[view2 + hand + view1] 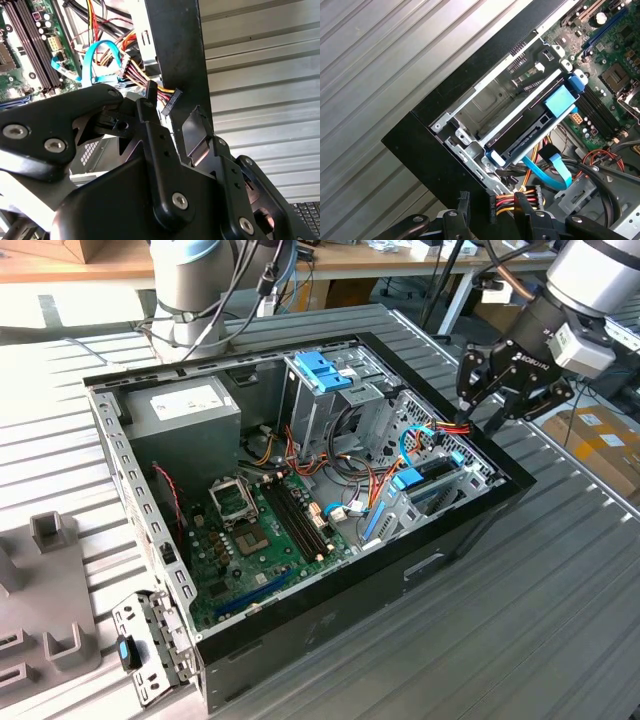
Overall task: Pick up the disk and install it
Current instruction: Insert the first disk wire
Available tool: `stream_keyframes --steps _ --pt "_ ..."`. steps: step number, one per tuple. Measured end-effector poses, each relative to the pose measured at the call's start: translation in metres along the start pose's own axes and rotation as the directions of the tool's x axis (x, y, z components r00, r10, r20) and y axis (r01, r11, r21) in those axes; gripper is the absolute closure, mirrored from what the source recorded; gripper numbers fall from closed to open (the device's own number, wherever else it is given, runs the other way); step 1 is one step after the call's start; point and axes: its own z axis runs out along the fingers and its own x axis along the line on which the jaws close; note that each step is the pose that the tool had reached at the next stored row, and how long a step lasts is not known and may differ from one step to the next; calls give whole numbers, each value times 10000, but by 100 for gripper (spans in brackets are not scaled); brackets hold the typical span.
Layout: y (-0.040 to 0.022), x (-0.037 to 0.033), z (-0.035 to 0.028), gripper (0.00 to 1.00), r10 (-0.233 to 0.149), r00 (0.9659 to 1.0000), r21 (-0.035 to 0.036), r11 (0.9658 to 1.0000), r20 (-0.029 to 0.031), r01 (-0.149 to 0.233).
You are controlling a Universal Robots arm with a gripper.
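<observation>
The disk (pixel 530 131), a flat dark slab with blue plastic rails and a blue tab (pixel 561 100), lies in the drive cage at the corner of the open computer case (pixel 440 550); in the exterior view the disk (pixel 432 483) is at the case's right end. My gripper (pixel 478 425) hangs just beyond that corner, over the case wall. Its fingers (pixel 462 205) stand open on either side of a black power plug (pixel 492 207) with red, yellow and black wires. The plug (pixel 169 102) sits between the fingertips with gaps on both sides.
Inside the case are a motherboard (pixel 250 530), a grey power supply box (pixel 185 415), a blue bracket atop the upper cage (pixel 325 370) and a loose blue flat cable (pixel 555 172). A grey fixture (pixel 50 580) lies at the exterior view's left. Ribbed metal tabletop (pixel 540 620) surrounds the case.
</observation>
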Motion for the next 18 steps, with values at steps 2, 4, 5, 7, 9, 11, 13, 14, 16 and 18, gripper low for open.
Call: stream_keyframes --steps 2,4,5,7,9,11,13,14,16,18 --pt "-11 11 3 52 -3 10000 -2 10000 -1 3" --pt "-9 14 8 52 -2 10000 -1 10000 -1 2" --pt "-8 15 10 52 -2 10000 -2 10000 -2 2" --pt "-8 17 15 52 -3 10000 -2 10000 -2 3" --pt "-11 22 21 52 -4 10000 -3 10000 -2 4" --pt "-16 27 26 52 -3 10000 -3 10000 -2 3" --pt "-19 31 32 52 -1 10000 -3 10000 -3 1" --pt "-20 34 40 52 -2 10000 -4 10000 -3 2" --pt "-21 36 49 52 -2 10000 -5 10000 -5 2" --pt "-20 37 55 52 -2 10000 -5 10000 -5 2"
